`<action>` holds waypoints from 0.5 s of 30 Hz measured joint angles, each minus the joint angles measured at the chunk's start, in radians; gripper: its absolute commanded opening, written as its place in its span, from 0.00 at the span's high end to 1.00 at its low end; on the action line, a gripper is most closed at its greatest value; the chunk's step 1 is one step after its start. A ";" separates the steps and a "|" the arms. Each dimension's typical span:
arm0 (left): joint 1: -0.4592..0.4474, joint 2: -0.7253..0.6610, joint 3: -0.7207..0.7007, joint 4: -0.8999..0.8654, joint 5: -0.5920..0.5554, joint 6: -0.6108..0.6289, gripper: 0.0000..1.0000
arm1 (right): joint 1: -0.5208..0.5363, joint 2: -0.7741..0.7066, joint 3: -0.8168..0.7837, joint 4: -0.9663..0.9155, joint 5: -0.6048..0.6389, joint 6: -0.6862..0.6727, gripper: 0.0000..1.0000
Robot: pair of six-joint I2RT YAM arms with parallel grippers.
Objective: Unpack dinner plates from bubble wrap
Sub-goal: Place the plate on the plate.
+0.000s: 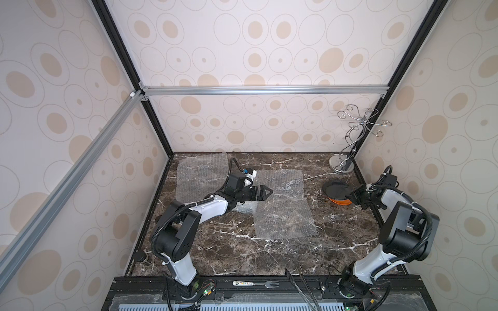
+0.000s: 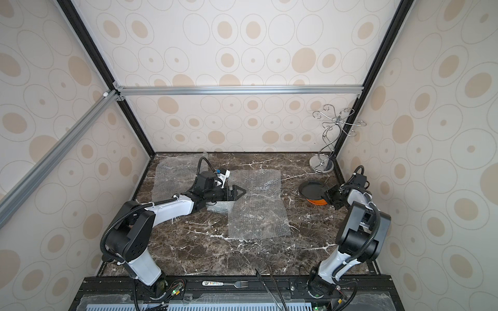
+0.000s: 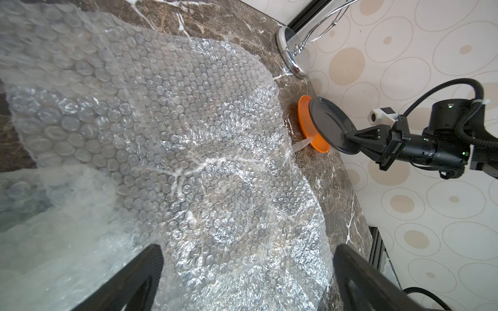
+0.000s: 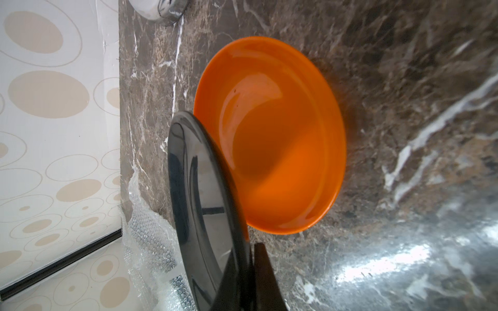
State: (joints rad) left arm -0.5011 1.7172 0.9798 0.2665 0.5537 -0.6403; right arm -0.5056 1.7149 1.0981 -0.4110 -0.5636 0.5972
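Bubble wrap [image 3: 188, 134] lies dimpled while right gripper [image 3: 350, 136] pinches glossy grey plate [image 3: 328, 121].

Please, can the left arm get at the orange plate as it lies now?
Probably not yet. The orange plate lies far to the right, and the dark grey plate, clamped in the right arm's fingers, is tilted over it. The left arm is over the bubble wrap.

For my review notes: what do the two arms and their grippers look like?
The left arm and right arm have glossy white link shells between bulky matte-black joint housings. A black corrugated cable conduit loops along each, fixed with white ties. The left gripper and right gripper are black, with tapered triangular fingers.
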 measured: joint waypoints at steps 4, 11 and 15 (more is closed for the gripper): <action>0.004 -0.006 -0.007 -0.006 -0.002 0.002 0.00 | -0.008 0.029 0.002 0.021 0.003 0.000 1.00; 0.009 -0.006 -0.015 -0.021 -0.006 0.005 0.00 | -0.025 0.082 0.049 0.046 0.017 0.001 0.97; 0.010 -0.012 -0.022 -0.029 -0.026 0.005 0.00 | -0.026 0.109 0.069 0.056 0.018 0.001 0.94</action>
State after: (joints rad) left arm -0.4911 1.7054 0.9577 0.2379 0.5282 -0.6350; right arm -0.5316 1.8236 1.1671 -0.3546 -0.5453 0.5983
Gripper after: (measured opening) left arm 0.997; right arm 0.088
